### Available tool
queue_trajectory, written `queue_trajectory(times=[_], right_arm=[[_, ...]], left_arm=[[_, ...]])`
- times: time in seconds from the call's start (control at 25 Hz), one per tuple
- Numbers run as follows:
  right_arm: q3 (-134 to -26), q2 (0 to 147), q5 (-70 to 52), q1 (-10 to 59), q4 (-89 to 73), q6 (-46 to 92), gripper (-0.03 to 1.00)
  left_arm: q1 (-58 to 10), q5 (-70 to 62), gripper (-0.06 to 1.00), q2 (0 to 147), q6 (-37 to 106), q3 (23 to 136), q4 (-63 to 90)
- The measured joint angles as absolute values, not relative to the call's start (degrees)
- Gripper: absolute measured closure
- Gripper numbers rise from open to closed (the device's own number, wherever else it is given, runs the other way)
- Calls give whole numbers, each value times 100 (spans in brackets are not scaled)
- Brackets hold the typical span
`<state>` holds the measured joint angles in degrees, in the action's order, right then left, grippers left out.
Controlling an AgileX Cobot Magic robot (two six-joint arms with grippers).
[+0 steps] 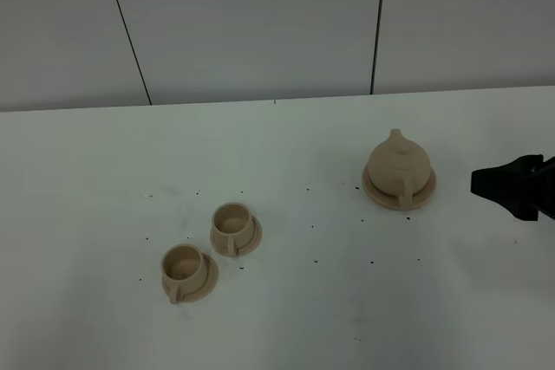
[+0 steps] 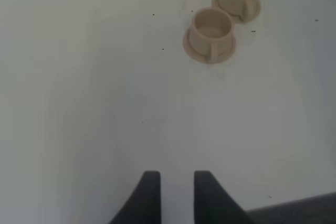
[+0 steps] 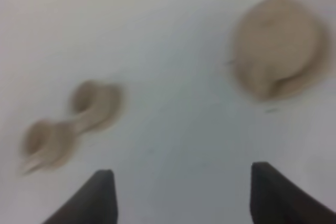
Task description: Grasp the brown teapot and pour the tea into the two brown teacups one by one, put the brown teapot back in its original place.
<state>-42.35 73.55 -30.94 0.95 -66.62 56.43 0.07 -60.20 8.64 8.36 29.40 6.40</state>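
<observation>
Left gripper [image 2: 171, 187] is hanging over the table [image 2: 79, 103], jaws narrowly parted and empty, while near cup [image 1: 184, 266] and far cup [image 1: 231, 224] are sitting on small saucers at 7 o'clock, and farther back at 2 o'clock the teapot [image 1: 397, 165] is resting on its wide saucer [image 1: 426, 191], right gripper [image 3: 181, 170] hovering at its 3 o'clock, jaws spread wide, empty.

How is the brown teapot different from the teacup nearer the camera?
The teapot is bigger, squat and round; the nearer teacup is small and cylindrical. The teapot is closed by a knobbed lid; the teacup is open on top. The teapot rests on a wide saucer, the teacup on a small saucer. Both are light tan with a handle.
</observation>
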Motion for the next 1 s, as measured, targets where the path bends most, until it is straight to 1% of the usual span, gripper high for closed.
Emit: queue_trajectory(times=[0.16, 0.44, 0.56, 0.76, 1.0], right_arm=[[-4311, 8002, -2341, 182, -6629, 5686, 48], [-4572, 8535, -924, 1035, -6579, 5581, 52], [-4847, 8701, -818, 1231, -6579, 5475, 52], [-5258, 9046, -943, 1286, -6466, 5146, 52], [-5751, 9691, -1197, 1296, -5527, 4174, 54]], left_arm=[[7, -6020, 71, 864, 836, 2940, 640], [7, -6020, 71, 864, 836, 2940, 639], [7, -6020, 71, 864, 836, 2940, 634], [7, -6020, 71, 864, 836, 2940, 634], [7, -6020, 71, 864, 836, 2940, 634]])
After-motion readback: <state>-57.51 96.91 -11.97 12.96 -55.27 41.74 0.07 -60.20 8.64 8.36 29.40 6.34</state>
